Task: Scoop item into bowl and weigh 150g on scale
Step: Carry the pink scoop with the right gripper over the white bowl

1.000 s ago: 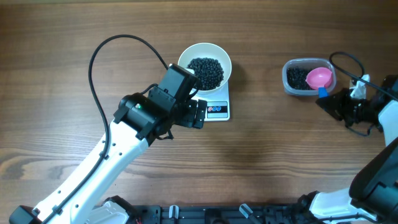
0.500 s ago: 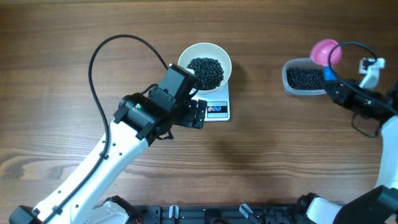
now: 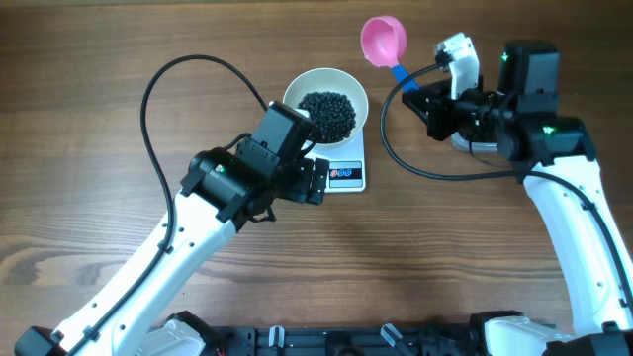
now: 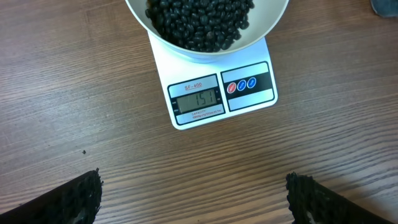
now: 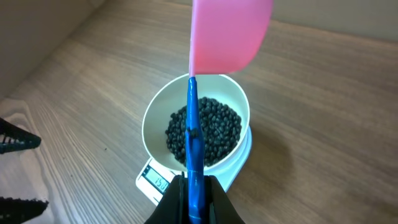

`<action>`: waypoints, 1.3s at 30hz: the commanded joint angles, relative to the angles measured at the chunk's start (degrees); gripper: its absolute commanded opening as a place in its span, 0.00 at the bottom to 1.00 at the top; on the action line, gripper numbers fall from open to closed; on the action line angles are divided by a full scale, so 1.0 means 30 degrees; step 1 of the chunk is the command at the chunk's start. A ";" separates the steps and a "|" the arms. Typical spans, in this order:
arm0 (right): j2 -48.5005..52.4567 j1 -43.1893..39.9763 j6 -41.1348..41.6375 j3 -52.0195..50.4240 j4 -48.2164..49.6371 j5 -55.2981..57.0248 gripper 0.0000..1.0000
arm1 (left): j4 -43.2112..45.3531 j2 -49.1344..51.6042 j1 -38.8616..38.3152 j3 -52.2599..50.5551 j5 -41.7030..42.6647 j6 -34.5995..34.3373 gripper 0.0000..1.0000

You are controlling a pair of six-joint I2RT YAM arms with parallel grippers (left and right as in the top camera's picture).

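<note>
Weighing looked nearly finished: beans (image 3: 326, 114) filled the bowl (image 3: 346, 79) on the scale (image 3: 346, 175); right gripper (image 5: 194, 183) pinched the scoop (image 3: 383, 40) far-right, left gripper (image 4: 193, 199) spread.

OBST: left gripper (image 3: 316, 181) hard on scale (image 3: 348, 176) near-left | scoop (image 3: 383, 40) far-right of bowl (image 3: 297, 91) | cable loop (image 3: 384, 138) right of scale | FREE: table (image 3: 445, 257) near-right, btwn arms; far-left of bowl.

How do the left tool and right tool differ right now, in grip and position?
The left tool is open and empty; the right tool is shut on the blue handle of the pink scoop. The left tool hangs over bare table before the scale; the right tool is off to the right of the bowl. Both face the bowl.
</note>
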 commanded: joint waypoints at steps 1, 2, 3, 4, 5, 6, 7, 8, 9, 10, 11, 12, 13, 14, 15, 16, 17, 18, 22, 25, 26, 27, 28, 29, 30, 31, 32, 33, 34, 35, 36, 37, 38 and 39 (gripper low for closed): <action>0.0262 0.0423 -0.0328 0.1144 0.0000 0.0852 0.04 | -0.0007 0.0022 -0.0087 0.0291 0.0022 -0.0175 1.00; 0.0357 0.0539 -0.0335 0.1137 -0.0015 0.0933 0.04 | -0.0007 0.0022 -0.0087 0.0291 0.0022 -0.0175 1.00; 0.0393 0.0554 -0.0313 0.1137 -0.0102 0.0896 0.04 | -0.0007 0.0022 -0.0087 0.0291 0.0022 -0.0175 1.00; 0.0386 0.0554 0.0175 0.1137 -0.0291 0.0860 0.04 | -0.0007 0.0022 -0.0087 0.0291 0.0022 -0.0175 1.00; 0.0379 0.0532 0.0918 0.1137 -0.0401 0.0860 0.04 | -0.0007 0.0022 -0.0087 0.0291 0.0022 -0.0175 1.00; 0.0379 0.0488 0.1756 0.1137 -0.0583 0.0867 0.04 | -0.0007 0.0022 -0.0087 0.0291 0.0022 -0.0175 1.00; 0.0379 0.0459 0.2353 0.1137 -0.1027 0.0918 0.04 | -0.0007 0.0022 -0.0087 0.0291 0.0022 -0.0175 1.00; 0.0379 0.0459 0.2310 0.1137 -0.1392 0.0925 0.04 | -0.0007 0.0022 -0.0087 0.0291 0.0022 -0.0175 1.00; 0.0379 0.0444 0.2229 0.1137 -0.1931 0.0940 0.04 | -0.0007 0.0022 -0.0087 0.0291 0.0022 -0.0175 1.00; 0.0386 0.0444 0.2237 0.1137 -0.2200 0.0940 0.04 | -0.0007 0.0022 -0.0087 0.0291 0.0022 -0.0175 1.00; 0.0386 0.0444 0.2244 0.1137 -0.2310 0.0933 0.04 | -0.0007 0.0022 -0.0087 0.0291 0.0022 -0.0175 1.00; 0.0379 0.0444 0.2244 0.1137 -0.2346 0.0998 0.05 | -0.0015 0.0022 -0.0087 0.0291 0.0022 -0.0175 1.00; 0.0379 0.0437 0.2259 0.1137 -0.2382 0.1188 0.04 | -0.0007 0.0022 -0.0087 0.0291 0.0022 -0.0175 1.00; 0.0379 0.0437 0.2273 0.1137 -0.2397 0.1625 0.04 | -0.0007 0.0022 -0.0087 0.0291 0.0022 -0.0175 1.00; 0.0379 0.0437 0.2477 0.1137 -0.2404 0.2492 0.04 | -0.0007 0.0022 -0.0087 0.0291 0.0022 -0.0175 1.00; 0.0379 0.0437 0.2834 0.1137 -0.2419 0.3351 0.04 | -0.0007 0.0022 -0.0087 0.0291 0.0022 -0.0175 1.00; 0.0379 0.0444 0.2834 0.1137 -0.2448 0.3810 0.04 | -0.0007 0.0022 -0.0087 0.0291 0.0029 -0.0175 1.00; 0.0379 0.0437 0.2812 0.1137 -0.2455 0.3963 0.04 | -0.0007 0.0022 -0.0087 0.0291 0.0022 -0.0175 1.00; 0.0379 0.0437 0.2820 0.1137 -0.2433 0.4007 0.12 | -0.0007 0.0022 -0.0087 0.0291 0.0022 -0.0175 1.00; 0.0379 0.0444 0.2812 0.1137 -0.2433 0.4007 0.05 | -0.0007 0.0022 -0.0087 0.0291 0.0022 -0.0175 1.00; 0.0379 0.0444 0.2812 0.1137 -0.2433 0.4007 0.04 | -0.0007 0.0022 -0.0087 0.0291 0.0022 -0.0175 1.00; 0.0379 0.0444 0.2812 0.1137 -0.2433 0.4007 0.04 | -0.0007 0.0022 -0.0087 0.0291 0.0022 -0.0175 1.00; 0.0379 0.0444 0.2812 0.1137 -0.2433 0.4014 0.04 | -0.0015 0.0022 -0.0080 0.0291 0.0022 -0.0175 1.00; 0.0379 0.0444 0.2812 0.1137 -0.2433 0.4014 0.04 | -0.0007 0.0022 -0.0080 0.0291 0.0022 -0.0175 1.00; 0.0379 0.0444 0.2812 0.1137 -0.2397 0.4014 0.09 | -0.0007 0.0022 -0.0087 0.0291 0.0022 -0.0175 1.00; 0.0379 0.0444 0.2805 0.1137 -0.2361 0.4014 0.19 | -0.0015 0.0022 -0.0087 0.0291 0.0022 -0.0175 1.00; 0.0379 0.0444 0.2820 0.1137 -0.2346 0.4007 0.19 | -0.0007 0.0022 -0.0087 0.0291 0.0022 -0.0175 1.00; 0.0379 0.0444 0.2812 0.1137 -0.2346 0.4014 0.20 | -0.0007 0.0022 -0.0087 0.0291 0.0022 -0.0175 1.00; 0.0379 0.0444 0.2805 0.1137 -0.2346 0.4014 0.20 | -0.0015 0.0022 -0.0087 0.0291 0.0022 -0.0175 1.00; 0.0379 0.0444 0.2805 0.1137 -0.2346 0.4014 0.25 | -0.0007 0.0022 -0.0087 0.0291 0.0022 -0.0175 1.00; 0.0379 0.0444 0.2812 0.1137 -0.2339 0.4022 0.11 | -0.0007 0.0022 -0.0087 0.0291 0.0022 -0.0175 1.00; 0.0379 0.0444 0.2812 0.1137 -0.2353 0.4014 0.04 | -0.0007 0.0022 -0.0087 0.0291 0.0029 -0.0175 1.00; 0.0379 0.0444 0.2790 0.1137 -0.2339 0.4138 0.04 | -0.0015 0.0036 -0.0087 0.0291 0.0022 -0.0175 1.00; 0.0379 0.0437 0.2805 0.1137 -0.2310 0.4306 0.04 | -0.0007 0.0036 -0.0087 0.0291 0.0022 -0.0175 1.00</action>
